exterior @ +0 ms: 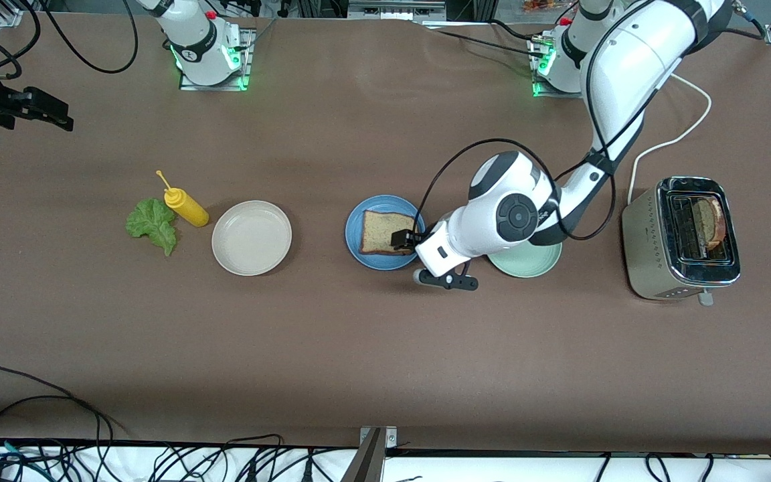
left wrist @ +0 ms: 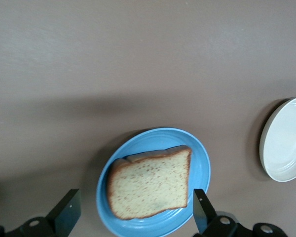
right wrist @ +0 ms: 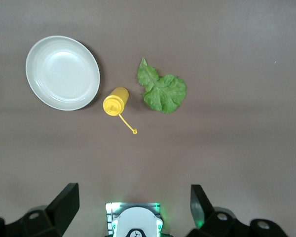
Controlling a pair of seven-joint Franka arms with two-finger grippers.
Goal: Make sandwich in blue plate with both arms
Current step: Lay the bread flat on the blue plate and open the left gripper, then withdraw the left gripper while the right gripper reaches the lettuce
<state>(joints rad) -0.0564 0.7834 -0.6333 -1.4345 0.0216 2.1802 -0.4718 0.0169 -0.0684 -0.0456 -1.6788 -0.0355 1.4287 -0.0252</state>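
— Sandwich so far is just one brown toasted bread slice with a darker crust point(exterior: 385, 232), lying flat in the round medium-blue plate point(exterior: 356, 248) at the middle of the table. Left gripper point(left wrist: 136, 213), moving, is well above the plate's edge toward the left arm's end, its black fingers spread wide with nothing between them; the slice sits free.

— And the other pieces?

— Ruffled green lettuce leaf point(exterior: 152, 223) lies on the brown tabletop toward the right arm's end, touching or nearly touching the yellow squeeze bottle point(exterior: 185, 205), which is at about one o'clock from it. Round beige plate point(exterior: 251, 237) sits between those and the blue one. A second brown slice point(exterior: 708, 222) stands in a slot of the shiny metal toaster point(exterior: 680, 237) at the left arm's end, at three o'clock from the blue plate.

— Where's the right gripper point(right wrist: 134, 210)?

— High over the table by its own base, fingers wide apart, empty, moving.

— What worries you?

— Three things, I'd guess. Coming down, the left fingers could clip the rim and shove the plate. The pale green plate point(exterior: 526, 264) lies partly hidden under that wrist, easy to nudge. And pinching the thin leaf beside the bottle could tip the bottle or grab nothing at all.
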